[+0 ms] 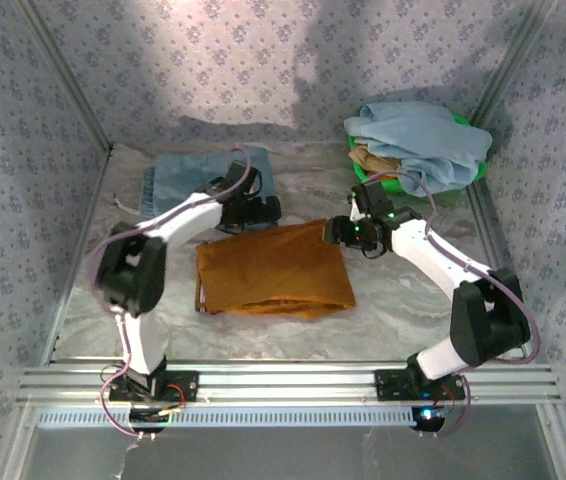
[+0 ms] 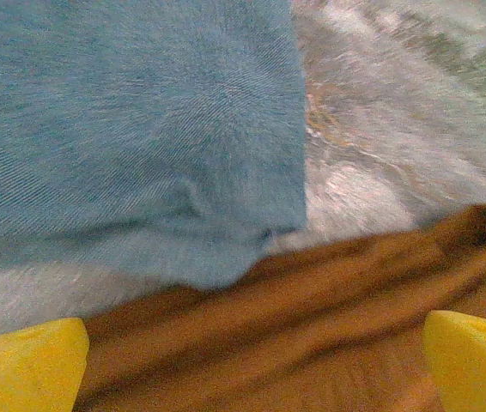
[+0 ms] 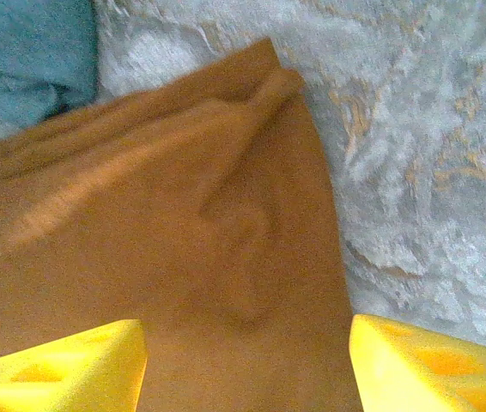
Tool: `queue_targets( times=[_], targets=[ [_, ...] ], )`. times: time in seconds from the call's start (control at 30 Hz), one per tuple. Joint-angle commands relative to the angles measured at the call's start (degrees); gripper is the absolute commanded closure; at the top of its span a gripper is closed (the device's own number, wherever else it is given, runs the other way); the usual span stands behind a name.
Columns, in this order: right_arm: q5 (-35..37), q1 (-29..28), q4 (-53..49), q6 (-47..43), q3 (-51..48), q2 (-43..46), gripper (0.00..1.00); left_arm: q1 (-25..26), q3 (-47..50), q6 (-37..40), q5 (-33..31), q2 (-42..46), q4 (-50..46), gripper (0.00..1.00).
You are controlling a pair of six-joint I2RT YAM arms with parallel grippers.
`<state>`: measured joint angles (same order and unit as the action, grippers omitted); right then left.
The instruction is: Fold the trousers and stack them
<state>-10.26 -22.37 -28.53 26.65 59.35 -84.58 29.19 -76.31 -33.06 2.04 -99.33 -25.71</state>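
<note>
Rust-orange cotton, the trousers (image 1: 273, 268) lie folded into a thick rectangle at the middle of the table (image 1: 393, 300), with the doubled edge toward the near side. That shape suggests the folding is largely finished and what remains is the stacking. The likely target is the folded grey-blue denim pair (image 1: 208, 175), which lies just behind the trousers' far left corner.

The left gripper (image 1: 248, 212) hangs near the middle of the trousers' far edge. In its wrist view the yellow fingertips (image 2: 24, 365) stand wide apart with only flat cloth beneath them, so it holds nothing. The right gripper (image 1: 341, 232) sits over the far right corner, its jaws likewise apart and straddling the cloth edge without pinching it. Placed along the far edge, the two arms look set to take the bundle. The left wrist view is blurred, so whether those tips touch the fabric is unclear. A pale sky-blue garment (image 1: 423, 140) fills the green basket (image 1: 383, 180) at the far right.
</note>
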Motion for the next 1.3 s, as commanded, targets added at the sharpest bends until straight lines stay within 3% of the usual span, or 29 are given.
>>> queue_targets(
  times=[0.0,0.1,0.37,0.57,0.77,1.0,1.17,1.27],
  targets=[
    [0.0,-0.2,-2.8,-2.4,-2.6,1.9,0.28,-1.5,6.4,-0.3,-0.7,11.6,-5.5,0.0],
    [-1.2,-0.7,-2.6,-2.9,-4.7,2.1,0.14,-3.6,14.2,-2.3,1.5,18.6,-8.4,0.0],
    [0.5,-1.9,-2.5,-4.8,-7.0,-1.3,0.06,-14.3,36.2,-6.6,14.8,29.1,-1.6,0.0],
    [-0.7,-3.4,-0.5,-5.4,-6.1,-6.7,0.07,-16.9,38.8,-5.8,17.8,22.7,4.6,0.0],
    [-1.2,-3.8,0.7,-5.1,-7.5,-10.2,0.12,-19.8,41.2,-7.6,28.4,15.5,17.0,0.09],
    [-7.2,-3.3,5.5,-4.8,-10.4,-11.6,0.18,-19.6,41.2,-6.1,34.3,15.1,20.8,0.07],
    [-13.0,-2.4,8.9,-3.9,-12.4,-10.4,0.23,-17.9,41.1,-6.9,35.8,14.9,22.6,0.11],
    [-14.7,-1.4,9.6,-3.6,-13.5,-8.4,0.26,-17.0,40.5,-6.1,32.7,15.5,19.4,0.15]
  ],
)
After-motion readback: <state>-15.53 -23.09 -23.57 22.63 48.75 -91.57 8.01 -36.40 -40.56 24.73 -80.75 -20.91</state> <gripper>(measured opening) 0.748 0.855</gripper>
